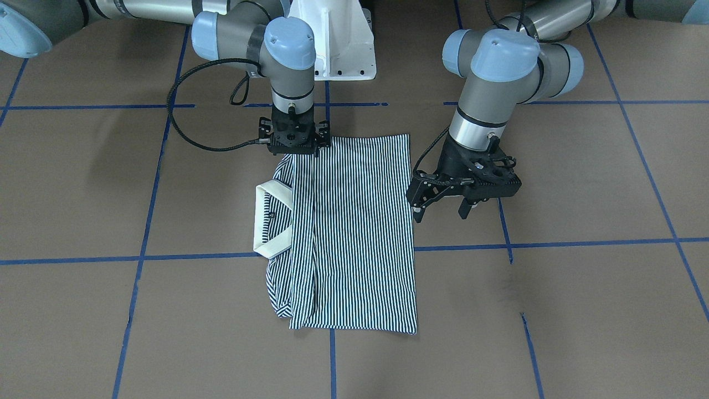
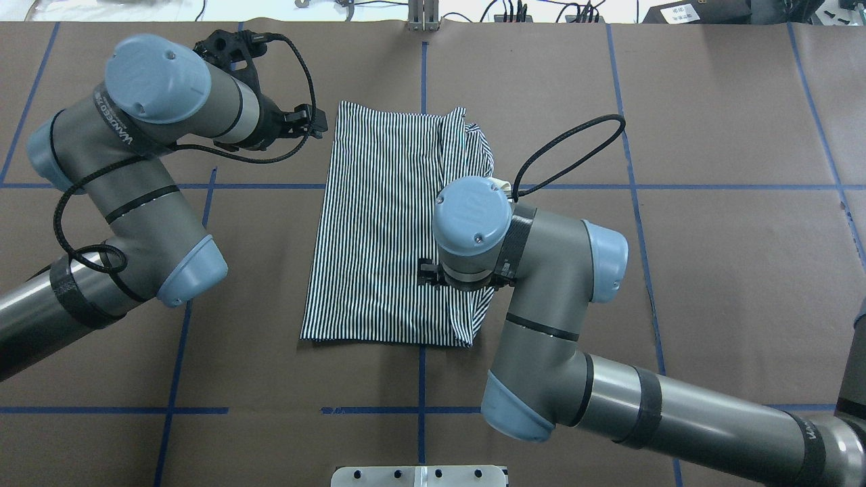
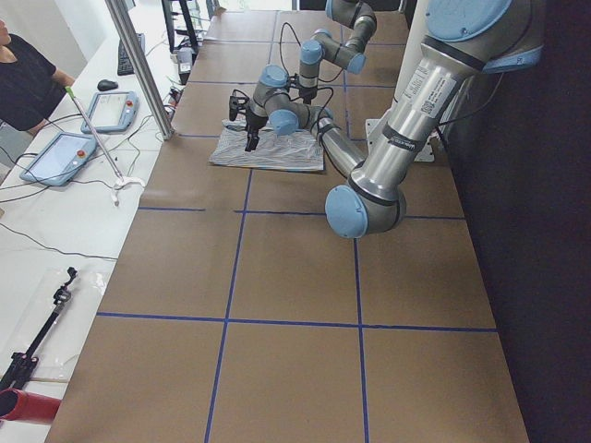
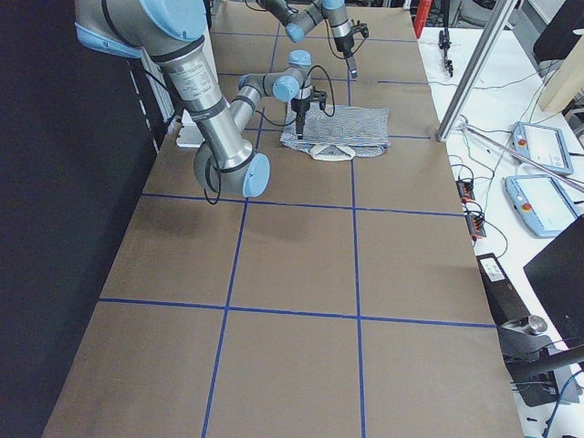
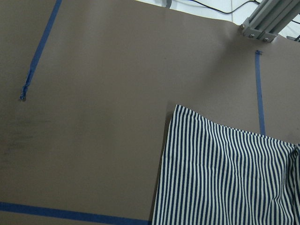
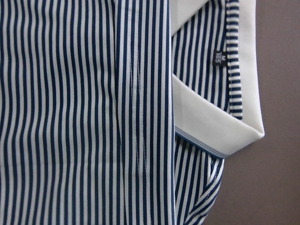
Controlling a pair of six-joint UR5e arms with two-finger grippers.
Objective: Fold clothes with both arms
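One striped shirt (image 1: 360,233) lies flat at the middle of the table (image 1: 581,177), folded into a rough rectangle. Seen from the operators' side, its cream collar (image 1: 268,221) juts out at the shirt's 9 o'clock edge, and the edge of a folded layer runs from 12 to 6 just beside it. Up close in the right wrist view, a small black label (image 6: 220,57) sits inside the neck opening. The right gripper (image 1: 293,145) points straight down over the shirt's 11 o'clock corner, where the cloth puckers a little under it. Its own body hides the fingers, so I cannot tell whether the jaws are pinching the cloth, merely resting there or clear of it. The left gripper (image 1: 441,213) hangs tilted just off the shirt's 3 o'clock edge, clear of the cloth, with its jaws spread wide and nothing between them. The right arm (image 1: 288,55) comes down from 11 o'clock and the left arm (image 1: 498,72) from 1 o'clock, either side of the white base (image 1: 343,44) at 12. Blue tape (image 1: 554,242) marks the brown table into squares. In the left side view a metal post (image 3: 138,65) stands at the table's left edge. Two pendants (image 3: 111,109) lie on a white bench beyond it, and a person (image 3: 23,78) in a dark top stands at 10 o'clock.
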